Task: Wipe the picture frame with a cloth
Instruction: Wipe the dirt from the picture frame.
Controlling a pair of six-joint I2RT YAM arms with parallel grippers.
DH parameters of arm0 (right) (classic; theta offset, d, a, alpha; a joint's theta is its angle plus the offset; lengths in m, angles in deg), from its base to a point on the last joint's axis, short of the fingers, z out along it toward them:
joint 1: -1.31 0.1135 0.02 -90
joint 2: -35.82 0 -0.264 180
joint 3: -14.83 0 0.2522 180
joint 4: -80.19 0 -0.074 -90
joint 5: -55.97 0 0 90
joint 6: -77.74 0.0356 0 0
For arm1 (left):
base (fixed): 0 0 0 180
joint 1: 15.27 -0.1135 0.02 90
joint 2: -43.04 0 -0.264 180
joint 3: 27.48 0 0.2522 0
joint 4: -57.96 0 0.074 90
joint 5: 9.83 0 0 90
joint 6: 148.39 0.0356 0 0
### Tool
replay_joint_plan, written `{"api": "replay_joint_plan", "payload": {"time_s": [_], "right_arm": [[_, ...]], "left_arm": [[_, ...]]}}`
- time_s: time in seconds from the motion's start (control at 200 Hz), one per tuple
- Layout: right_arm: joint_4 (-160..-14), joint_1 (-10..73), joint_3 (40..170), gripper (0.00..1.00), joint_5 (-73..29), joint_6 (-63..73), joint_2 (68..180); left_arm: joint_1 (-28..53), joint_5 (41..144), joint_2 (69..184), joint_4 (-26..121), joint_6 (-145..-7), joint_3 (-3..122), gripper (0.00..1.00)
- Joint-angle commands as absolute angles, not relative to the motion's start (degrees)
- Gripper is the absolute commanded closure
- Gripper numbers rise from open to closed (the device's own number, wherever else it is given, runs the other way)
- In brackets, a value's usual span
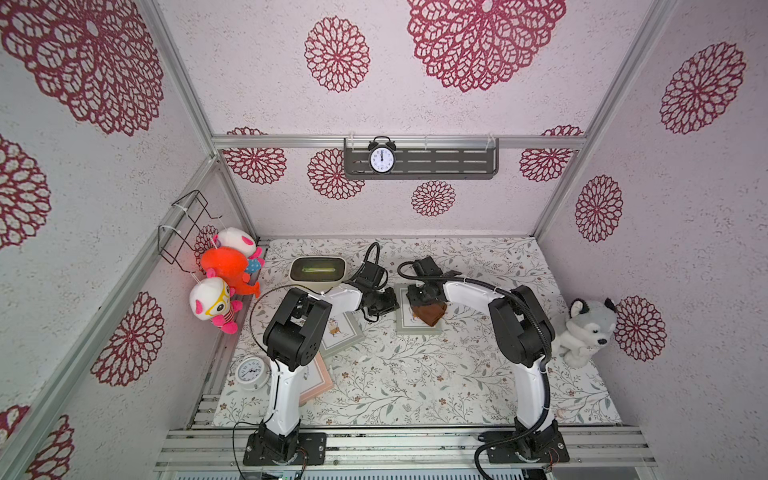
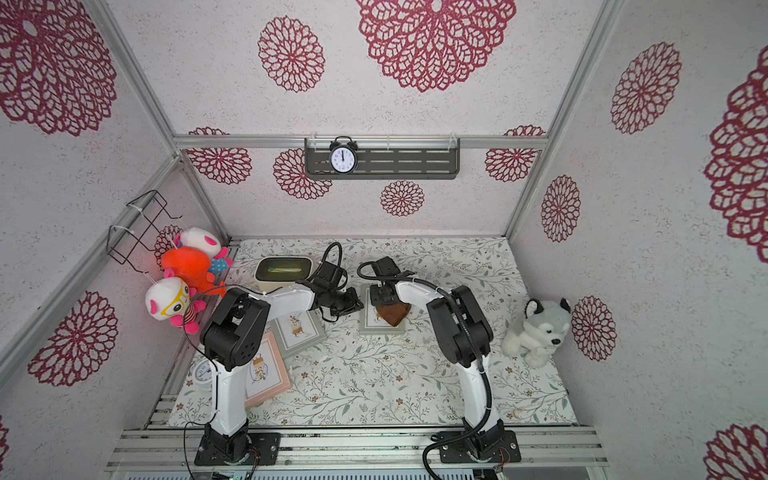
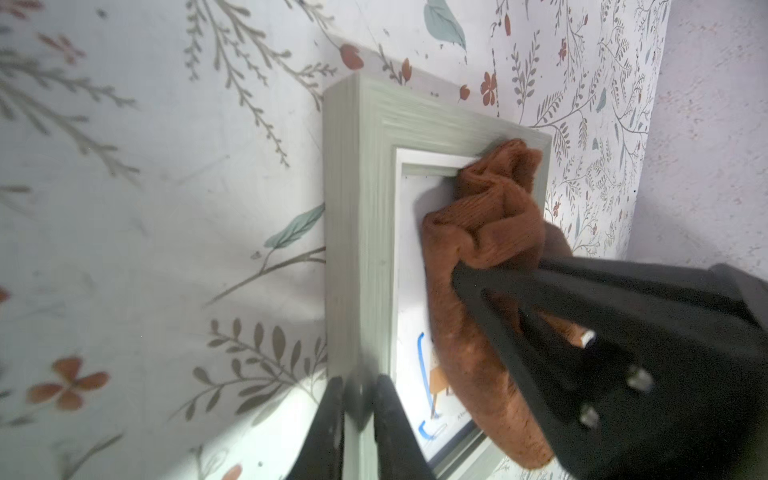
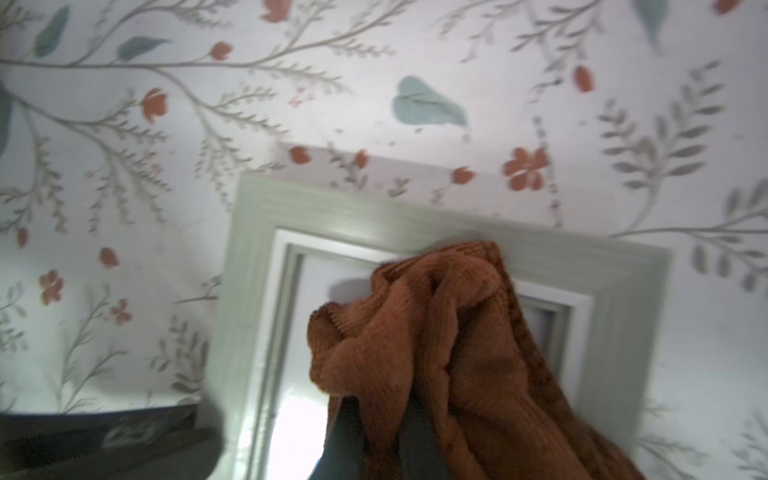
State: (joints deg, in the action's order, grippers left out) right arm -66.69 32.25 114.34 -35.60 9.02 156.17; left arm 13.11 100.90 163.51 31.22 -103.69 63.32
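**Cloth down on the frame, both grippers closed**

My right gripper (image 1: 420, 302) is clamped on the brown cloth (image 1: 431, 314). The fabric is bunched between its fingers and pressed onto the picture frame (image 1: 415, 329). That picture frame (image 2: 380, 327) lies flat on the floral table cover (image 1: 415, 382), near the middle and towards the back wall. In both top views the cloth (image 2: 395, 314) covers the frame's right part and reaches its right rail.

From my right wrist, the cloth (image 4: 436, 332) rises in ribbed folds over the glass and onto the grey-green moulding of the picture frame (image 4: 332, 208) near the middle of its far rail. My right gripper (image 4: 380, 438) shows only as two dark fingers with fabric packed between them.

My left gripper (image 1: 392, 305) is closed narrow on the frame's left rail. In the left wrist view its two fingers stand on either side of that rail, so my left gripper (image 3: 359, 401) pinches the picture frame (image 3: 357, 187) itself. Across the glass, the black tip of my right gripper (image 3: 469, 282) is buried in the cloth (image 3: 490, 232).

A second grey frame (image 2: 299, 332) lies partly under my left forearm. A pink frame (image 2: 266, 374) sits nearer my left base, beside a white clock (image 1: 249, 372). A cream box (image 1: 318, 270) stands behind my left arm, and a husky plush (image 1: 590, 328) sits against the right wall.
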Motion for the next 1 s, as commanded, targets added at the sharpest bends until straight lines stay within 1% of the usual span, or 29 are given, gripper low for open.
{"api": "replay_joint_plan", "payload": {"time_s": [0.0, 0.075, 0.115, 0.19, 0.275, 0.4, 0.48, 0.56, 0.665, 0.751, 0.861, 0.941, 0.996], "right_arm": [[-56.6, 30.8, 114.1, 1.00, -41.7, 10.3, 159.0], [-56.1, 35.2, 117.7, 1.00, -39.3, 10.1, 161.6], [-56.5, 37.1, 119.4, 1.00, -36.0, 10.4, 163.0], [-57.6, 38.2, 120.7, 1.00, -33.2, 11.2, 164.0], [-56.5, 35.9, 120.0, 1.00, -37.1, 11.7, 163.8], [-54.0, 29.9, 116.8, 1.00, -44.5, 12.3, 161.6], [-53.6, 29.4, 116.6, 1.00, -46.7, 11.7, 160.8], [-54.6, 32.0, 118.2, 1.00, -42.7, 11.5, 161.4], [-55.4, 36.9, 123.1, 1.00, -35.2, 11.6, 164.1], [-57.0, 37.4, 123.8, 1.00, -32.1, 12.6, 164.7], [-53.5, 33.6, 122.2, 1.00, -38.7, 12.9, 164.2], [-51.5, 31.3, 119.3, 1.00, -46.9, 11.7, 162.4], [-50.8, 30.9, 118.2, 1.00, -48.9, 10.6, 161.5]], "left_arm": [[13.6, 97.8, 168.8, 24.2, -104.1, 60.4, 0.84], [13.6, 97.9, 169.0, 24.2, -104.3, 60.6, 0.84], [13.6, 97.8, 169.0, 24.0, -104.3, 60.6, 0.84], [13.6, 97.8, 169.0, 23.9, -104.2, 60.6, 0.84], [13.6, 97.7, 168.9, 23.7, -104.0, 60.5, 0.84], [13.6, 97.7, 168.8, 23.9, -103.8, 60.3, 0.84], [13.6, 97.9, 168.9, 23.9, -103.8, 60.5, 0.84], [13.6, 98.0, 169.0, 23.9, -104.0, 60.6, 0.84], [13.6, 97.9, 169.1, 23.3, -103.6, 61.2, 0.84], [13.5, 97.4, 169.1, 22.8, -103.3, 61.5, 0.84], [13.4, 97.3, 168.7, 22.7, -103.0, 61.3, 0.84], [13.4, 97.4, 168.7, 22.9, -103.0, 61.1, 0.85], [13.5, 97.5, 168.7, 23.0, -103.0, 61.1, 0.85]]}}
